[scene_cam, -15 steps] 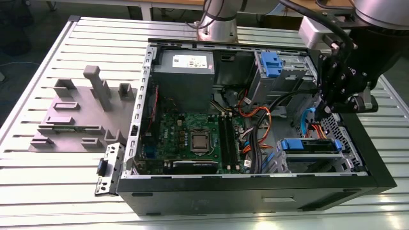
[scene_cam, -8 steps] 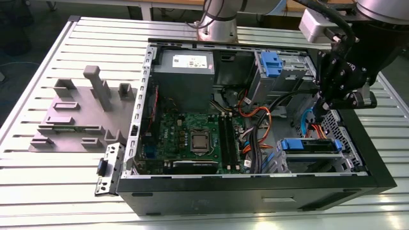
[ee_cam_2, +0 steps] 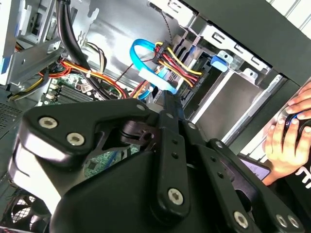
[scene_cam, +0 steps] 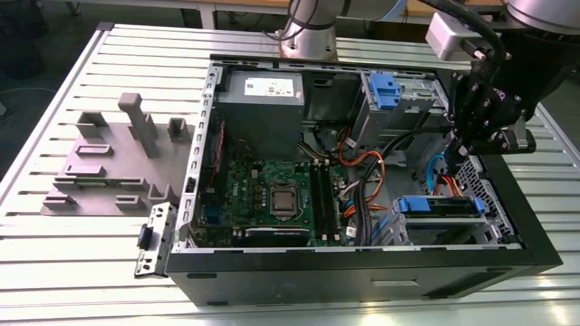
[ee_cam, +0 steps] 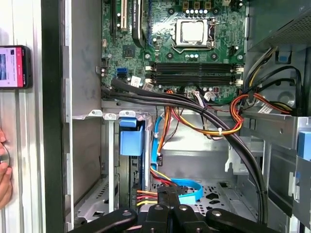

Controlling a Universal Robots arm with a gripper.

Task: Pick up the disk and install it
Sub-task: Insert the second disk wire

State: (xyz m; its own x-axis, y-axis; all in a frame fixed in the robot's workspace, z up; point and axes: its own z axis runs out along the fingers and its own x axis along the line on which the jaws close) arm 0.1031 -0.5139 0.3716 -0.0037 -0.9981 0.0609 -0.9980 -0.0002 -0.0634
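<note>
In the exterior view we see the pincer (scene_cam: 460, 151) hanging inside the open computer case (scene_cam: 363, 261), above the disk (scene_cam: 441, 206), which sits seated in its drive cage (blue plastic carrier edge outward). In both wrist views its fingers (ee_cam_2: 171, 116) are pressed together, holding nothing.

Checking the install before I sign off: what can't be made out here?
Disk: label face hidden inside its bay, exterior view; seating unclear.
Motherboard: mostly hidden behind the end effector, second wrist view.
Hand: cut off by the edge, first wrist view.
</note>
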